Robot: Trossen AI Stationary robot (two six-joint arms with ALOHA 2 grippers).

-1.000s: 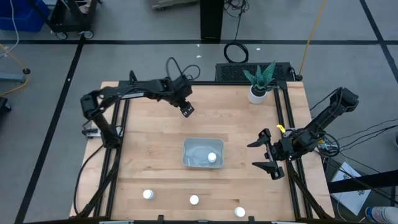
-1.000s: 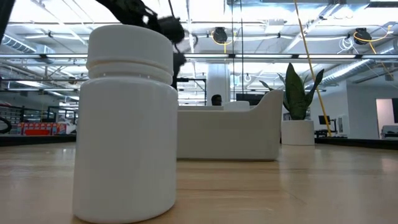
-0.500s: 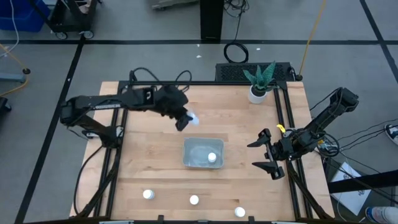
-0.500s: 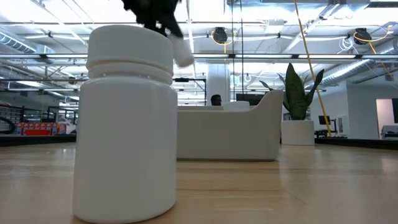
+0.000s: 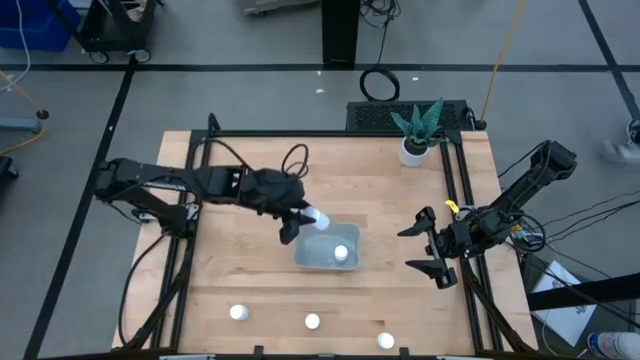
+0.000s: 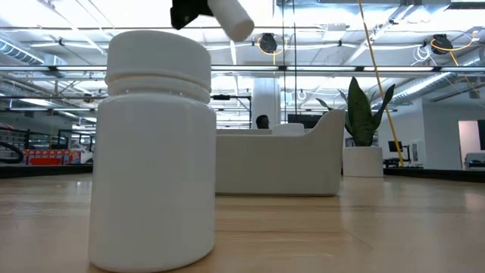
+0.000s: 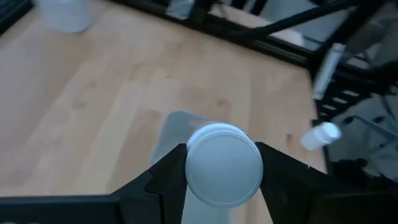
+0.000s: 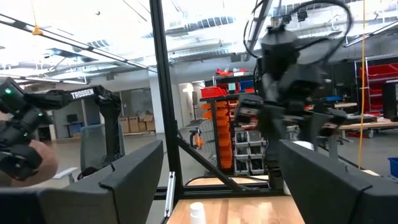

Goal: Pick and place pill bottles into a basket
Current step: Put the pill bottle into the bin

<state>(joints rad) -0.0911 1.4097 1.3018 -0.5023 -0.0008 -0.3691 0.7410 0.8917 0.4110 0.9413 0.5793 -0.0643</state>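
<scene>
High view: left end effector (image 5: 300,222) clamps a pill bottle (image 5: 316,218) over the basket (image 5: 310,258) rim, poised for a drop, right end effector (image 5: 424,250) wide.

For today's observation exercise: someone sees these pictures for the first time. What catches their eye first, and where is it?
Probably the left tool, shut on a white pill bottle held tilted above the basket at mid-table; one bottle already lies inside. In the low view another bottle looms huge in the foreground. The right tool waits open at the table's right edge.
</scene>
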